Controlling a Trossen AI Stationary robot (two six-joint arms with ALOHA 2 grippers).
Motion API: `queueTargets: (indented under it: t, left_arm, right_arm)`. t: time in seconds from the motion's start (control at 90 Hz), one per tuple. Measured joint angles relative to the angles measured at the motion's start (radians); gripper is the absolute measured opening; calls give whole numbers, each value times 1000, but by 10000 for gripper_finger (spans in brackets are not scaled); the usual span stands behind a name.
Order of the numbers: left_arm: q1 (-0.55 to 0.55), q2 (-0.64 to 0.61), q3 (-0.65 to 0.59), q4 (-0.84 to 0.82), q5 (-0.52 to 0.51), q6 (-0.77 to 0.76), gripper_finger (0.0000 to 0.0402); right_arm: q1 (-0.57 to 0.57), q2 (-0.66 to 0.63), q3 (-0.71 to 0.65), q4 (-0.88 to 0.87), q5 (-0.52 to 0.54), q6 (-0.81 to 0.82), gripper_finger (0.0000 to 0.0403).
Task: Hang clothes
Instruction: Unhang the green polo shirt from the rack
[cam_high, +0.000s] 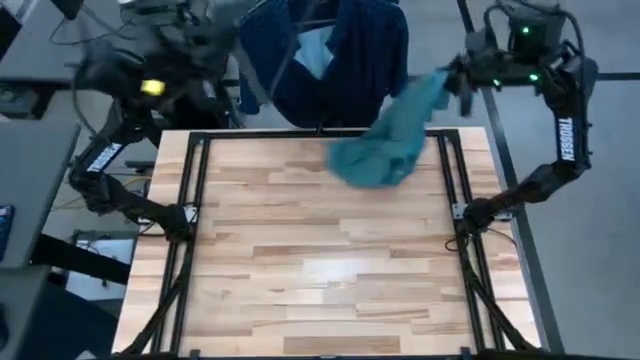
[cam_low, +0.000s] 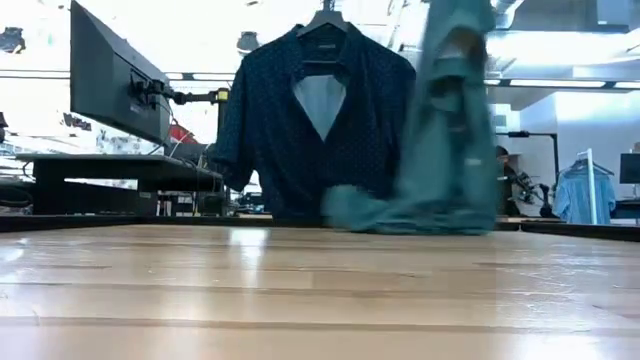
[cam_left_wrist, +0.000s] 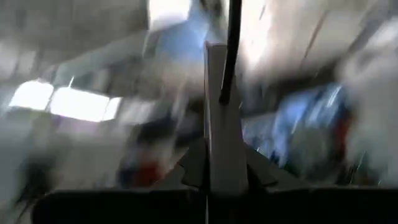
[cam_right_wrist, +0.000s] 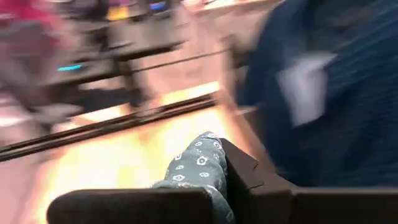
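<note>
Teal-green patterned cloth shirt (cam_high: 385, 145) hangs from your right gripper (cam_high: 447, 82), whose fingers are clamped on a fold of it; its long axis runs down and inward from the claw until the hem pools on the wooden table (cam_high: 320, 270). Navy dotted shirt (cam_high: 350, 55) hangs just beyond, to the claw's inner side. Your left gripper (cam_high: 205, 60) is in motion farther off; I cannot tell its fingers.

left tool (cam_left_wrist: 214, 180): raised, far-left, pinched | right tool (cam_right_wrist: 217, 180): raised, far-right, gripping
</note>
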Motion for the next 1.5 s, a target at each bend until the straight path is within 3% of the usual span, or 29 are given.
queueTargets:
  t: [0.089, 0.222, 0.367, 0.511, 0.622, 0.789, 0.989, 1.167, 1.311, 1.5]
  left_arm:
    - [-1, -9, 2, -301, -198, 9, 26]
    - [-31, 20, -19, -735, -455, -140, 26]
    - [-93, 36, -162, -1029, -540, -382, 26]
    - [-202, 29, -418, -1025, -544, -554, 26]
    - [-276, 28, -561, -906, -537, -653, 29]
    - [-317, 38, -637, -826, -496, -720, 94]
    - [-298, 31, -586, -891, -422, -645, 171]
    - [-287, 29, -436, -943, -483, -503, 189]
    - [-264, 29, -329, -933, -530, -374, 190]
    - [-192, 29, -223, -933, -533, -334, 191]
  right_arm:
    - [55, -9, 0, -141, 52, 5, 0]
    - [129, -19, -17, -186, 325, 85, 0]
    - [139, -39, -74, -176, 385, 97, 0]
    - [149, -36, -177, -126, 392, 97, 0]
    - [161, -36, -259, -100, 393, 84, 0]
    - [175, -37, -359, -97, 389, 66, 0]
    - [180, -24, -383, -93, 385, 54, 0]
    - [173, -22, -384, -88, 384, 107, 9]
    - [186, -23, -383, -133, 386, 160, 63]
    - [237, -23, -383, -140, 344, 294, 154]
